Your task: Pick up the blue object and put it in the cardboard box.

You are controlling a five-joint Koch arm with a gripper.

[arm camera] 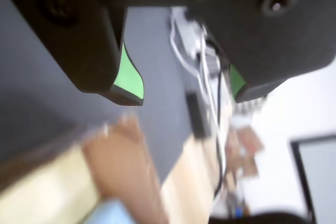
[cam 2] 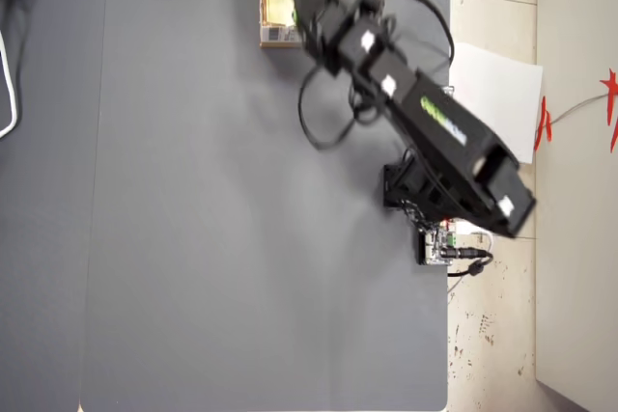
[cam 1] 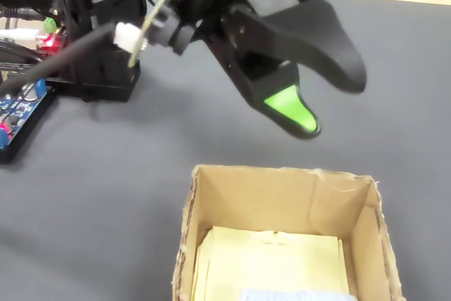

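We see the gripper [cam 1: 320, 114] in the upper middle of the fixed view, hanging above the cardboard box [cam 1: 190, 237], its jaws spread apart with nothing between them; the wrist view shows clear space between the green pads [arm camera: 128, 77]. The blue object [cam 1: 296, 295] lies inside the box at the bottom edge of that view, on the pale yellow floor. We judge it light, soft and compressible, unlikely to slip or break; a pinch across its short sides would suit it.
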